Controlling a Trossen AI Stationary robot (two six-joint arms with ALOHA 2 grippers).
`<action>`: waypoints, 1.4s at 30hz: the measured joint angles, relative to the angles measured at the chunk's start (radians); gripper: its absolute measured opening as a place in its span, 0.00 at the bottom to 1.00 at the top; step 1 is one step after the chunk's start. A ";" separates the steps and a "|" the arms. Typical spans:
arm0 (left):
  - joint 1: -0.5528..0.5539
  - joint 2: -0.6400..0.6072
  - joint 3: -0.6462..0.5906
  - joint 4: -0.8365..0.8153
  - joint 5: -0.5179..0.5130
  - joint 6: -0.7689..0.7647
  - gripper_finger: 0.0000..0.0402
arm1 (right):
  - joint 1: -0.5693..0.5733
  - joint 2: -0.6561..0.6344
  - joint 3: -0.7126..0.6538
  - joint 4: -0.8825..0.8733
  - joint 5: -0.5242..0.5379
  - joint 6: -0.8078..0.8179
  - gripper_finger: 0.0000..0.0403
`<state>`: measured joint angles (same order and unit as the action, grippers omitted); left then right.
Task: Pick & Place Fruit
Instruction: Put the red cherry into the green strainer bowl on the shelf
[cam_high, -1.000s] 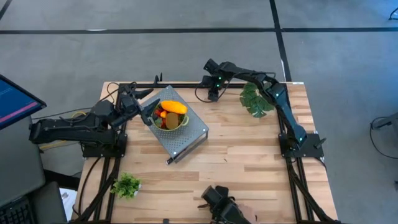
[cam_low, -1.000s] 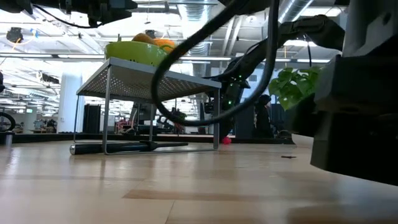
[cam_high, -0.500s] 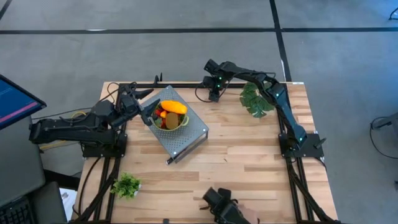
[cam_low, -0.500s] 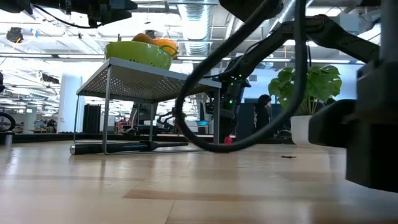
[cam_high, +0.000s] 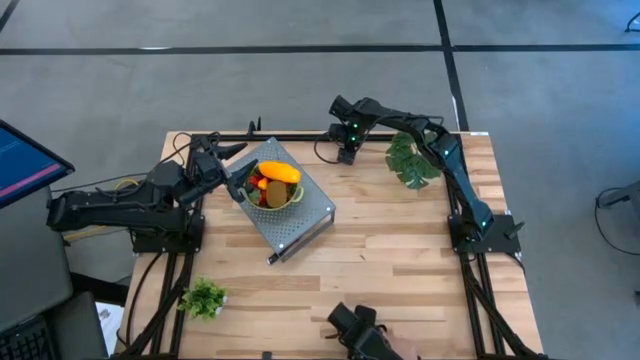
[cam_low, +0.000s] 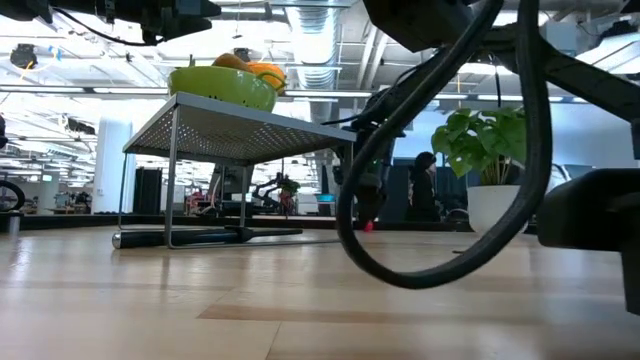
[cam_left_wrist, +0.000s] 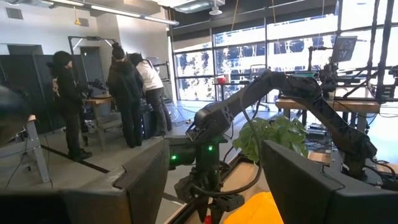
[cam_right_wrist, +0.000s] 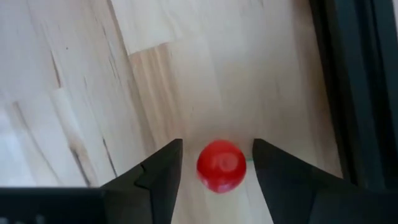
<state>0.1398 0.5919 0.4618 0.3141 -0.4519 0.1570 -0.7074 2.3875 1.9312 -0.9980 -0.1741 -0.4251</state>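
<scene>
Right pincer (cam_right_wrist: 214, 165) apart around red ball (cam_right_wrist: 221, 165), left pincer (cam_left_wrist: 214, 180) apart, bowl (cam_low: 222, 85) holding fruit

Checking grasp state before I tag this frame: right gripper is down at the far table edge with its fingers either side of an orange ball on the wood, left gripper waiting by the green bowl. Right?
Not quite: the ball is red, not orange, as the right wrist view shows. The rest holds: the right gripper has a finger on either side of it on the wood at the far edge, not yet touching it, and the left gripper waits by the green bowl.
</scene>
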 joint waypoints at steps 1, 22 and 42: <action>0.000 0.000 0.000 0.000 0.000 0.000 0.61 | 0.000 0.000 0.000 -0.004 0.000 0.000 0.46; 0.000 0.000 0.000 0.000 0.000 0.000 0.61 | 0.000 0.000 -0.002 -0.034 -0.001 0.018 0.25; 0.000 0.000 0.000 -0.004 0.000 0.000 0.61 | 0.039 -0.044 -0.008 -0.271 -0.255 -0.046 0.25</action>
<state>0.1394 0.5919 0.4618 0.3102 -0.4515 0.1566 -0.6684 2.3437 1.9236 -1.2685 -0.4292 -0.4709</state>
